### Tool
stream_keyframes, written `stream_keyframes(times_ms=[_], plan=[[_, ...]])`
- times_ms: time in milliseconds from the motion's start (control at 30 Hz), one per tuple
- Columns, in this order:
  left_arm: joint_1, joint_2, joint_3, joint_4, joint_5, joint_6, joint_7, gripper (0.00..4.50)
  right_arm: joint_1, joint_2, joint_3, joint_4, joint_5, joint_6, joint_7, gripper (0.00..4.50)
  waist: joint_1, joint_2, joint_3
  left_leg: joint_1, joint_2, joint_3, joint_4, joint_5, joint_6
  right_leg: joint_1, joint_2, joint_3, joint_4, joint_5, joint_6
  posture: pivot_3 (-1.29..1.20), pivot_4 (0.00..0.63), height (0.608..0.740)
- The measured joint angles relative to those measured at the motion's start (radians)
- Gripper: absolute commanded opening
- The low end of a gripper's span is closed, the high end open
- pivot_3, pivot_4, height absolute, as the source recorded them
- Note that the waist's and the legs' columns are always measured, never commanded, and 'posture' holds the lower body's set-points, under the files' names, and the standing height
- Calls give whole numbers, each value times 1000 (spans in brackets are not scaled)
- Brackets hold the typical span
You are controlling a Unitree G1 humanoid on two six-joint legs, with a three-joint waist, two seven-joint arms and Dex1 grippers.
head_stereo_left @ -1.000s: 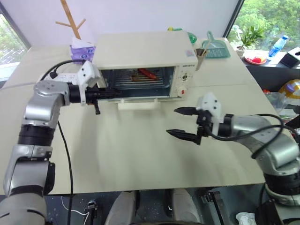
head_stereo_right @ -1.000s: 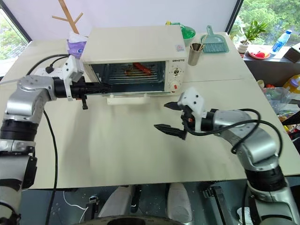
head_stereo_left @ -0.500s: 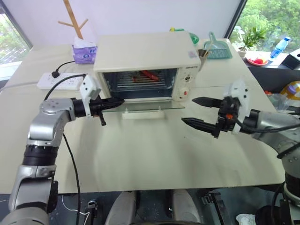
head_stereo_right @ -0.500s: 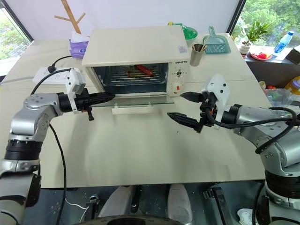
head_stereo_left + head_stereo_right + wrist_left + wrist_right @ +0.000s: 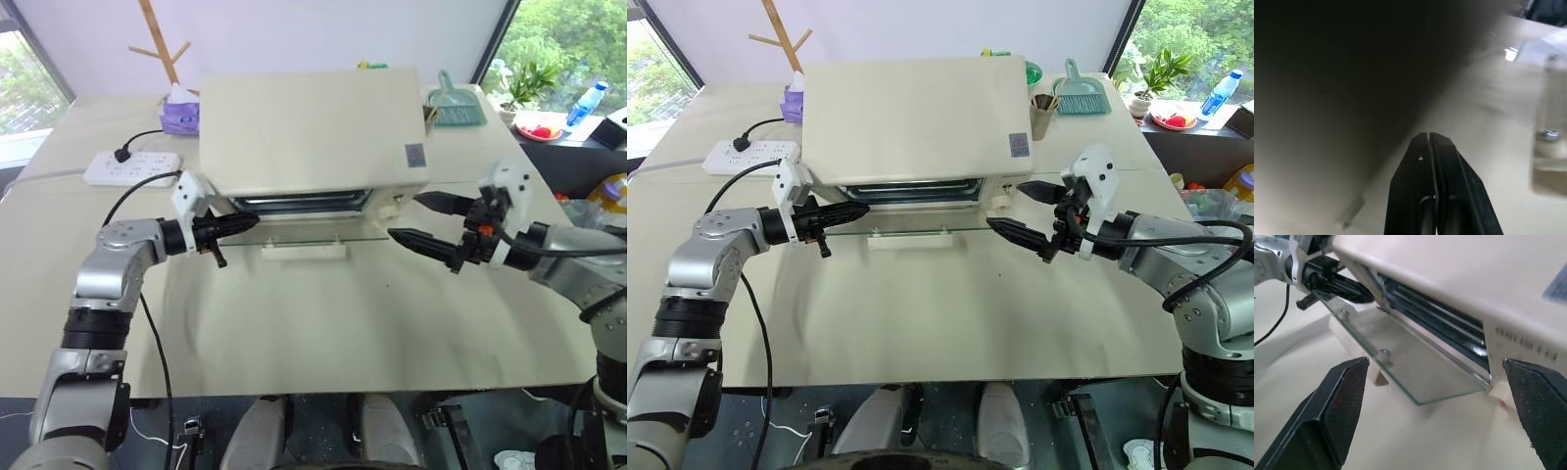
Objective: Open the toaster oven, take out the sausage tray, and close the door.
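- The oven (image 5: 911,117) sits at the back of the surface (image 5: 921,313), its door (image 5: 911,223) swung down to level so the cavity is open for reaching in.
- The door's white handle (image 5: 909,238) now hangs at the front edge, just above the surface.
- The left end effector (image 5: 850,210) has its fingers pressed together, empty, with the tips at the door's left corner. It looks to be pushing the pane down rather than gripping it.
- The right end effector (image 5: 1022,210) stands wide and holds nothing, just off the door's right end and pointing across the oven front. That spread would suit taking a tray edge.
- The tray cannot be made out. From the head camera the oven top hides most of the cavity, and only rack bars show through the slot, so the tray is presumably inside.
- My reading: opening is done, pulling the tray out comes next, and closing remains.
- A power strip (image 5: 743,152) lies just left of the oven.
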Motion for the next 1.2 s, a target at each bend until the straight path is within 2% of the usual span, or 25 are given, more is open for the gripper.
stream_keyframes(times_ms=[267,733,1067,1200], plan=[[-92,6,5,90,3,-3,12,40,-24,1,27,24,-10,-20,-1,4500,2,-1,1,-3,-1,0,-1,0,0,-2,-1,0,-2,1,1,0,150,740],[-122,10,11,126,5,-18,-38,40,-8,11,54,30,-16,-32,-15,4500,1,-1,1,-3,-1,0,-1,0,0,-2,-1,0,-2,1,1,0,150,740],[-116,100,14,-48,-123,185,-210,40,10,8,53,29,-14,-32,-18,4500,-4,-1,1,-3,-1,0,-1,0,0,-2,-1,0,-2,1,1,0,150,740],[-56,121,-10,-122,-133,209,-241,40,14,9,52,29,-14,-33,-21,4500,-4,-1,1,-3,-1,0,-2,0,0,-2,-1,0,-3,1,1,0,150,740]])
